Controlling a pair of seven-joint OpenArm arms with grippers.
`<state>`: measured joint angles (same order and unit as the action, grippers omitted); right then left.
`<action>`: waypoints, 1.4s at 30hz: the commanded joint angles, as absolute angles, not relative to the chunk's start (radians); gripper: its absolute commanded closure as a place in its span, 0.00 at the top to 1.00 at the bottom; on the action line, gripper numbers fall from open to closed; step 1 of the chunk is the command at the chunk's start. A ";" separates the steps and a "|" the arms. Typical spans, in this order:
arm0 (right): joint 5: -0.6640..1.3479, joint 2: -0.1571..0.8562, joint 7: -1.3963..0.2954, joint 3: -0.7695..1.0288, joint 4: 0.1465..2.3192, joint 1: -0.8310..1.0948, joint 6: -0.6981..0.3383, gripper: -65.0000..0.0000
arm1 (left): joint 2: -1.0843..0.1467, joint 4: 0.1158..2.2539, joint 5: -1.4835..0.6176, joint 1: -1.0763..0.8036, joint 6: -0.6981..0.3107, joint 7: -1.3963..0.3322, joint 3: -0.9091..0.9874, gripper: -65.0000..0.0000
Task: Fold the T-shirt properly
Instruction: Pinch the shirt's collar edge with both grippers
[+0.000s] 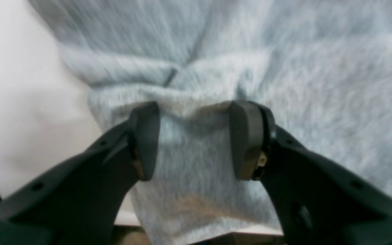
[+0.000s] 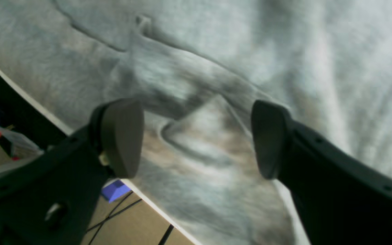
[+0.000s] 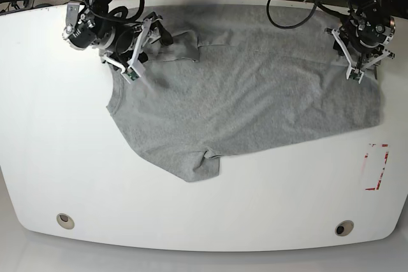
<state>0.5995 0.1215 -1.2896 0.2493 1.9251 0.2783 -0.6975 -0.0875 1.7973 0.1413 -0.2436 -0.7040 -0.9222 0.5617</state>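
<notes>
T-shirt [image 3: 255, 93] spread flat on table [image 3: 57, 157], unfolded; left gripper [image 1: 194, 141] & right gripper [image 2: 196, 137] fingers spread over far-edge bunches, prob. lining up corner pinches.

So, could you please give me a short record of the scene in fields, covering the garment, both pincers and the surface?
garment: grey T-shirt, spread out and wrinkled, not yet folded
near sleeve: bunched at the front edge
left pincer: open, fabric between the jaws, at the shirt's edge
right pincer: open, over a fold of fabric near the table edge
surface: white table
marking: red outline on the table
</notes>
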 commanded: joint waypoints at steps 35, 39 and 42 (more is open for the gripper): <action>0.745 0.163 -1.245 0.398 1.914 0.194 -0.698 0.03 | -0.139 1.807 0.143 -0.251 -0.698 -0.906 0.558 0.46; 0.716 0.162 -1.242 0.401 1.828 0.150 -0.698 0.21 | -0.142 1.796 0.143 -0.251 -0.698 -0.906 0.558 0.46; 0.691 0.165 -1.210 0.403 1.741 0.102 -0.698 0.35 | -0.143 1.781 0.143 -0.251 -0.698 -0.906 0.561 0.46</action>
<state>0.6846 0.1516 -1.2449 0.3981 1.7626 0.1326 -0.6987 -0.1310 1.7729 0.1421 -0.2543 -0.7040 -0.9184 0.5560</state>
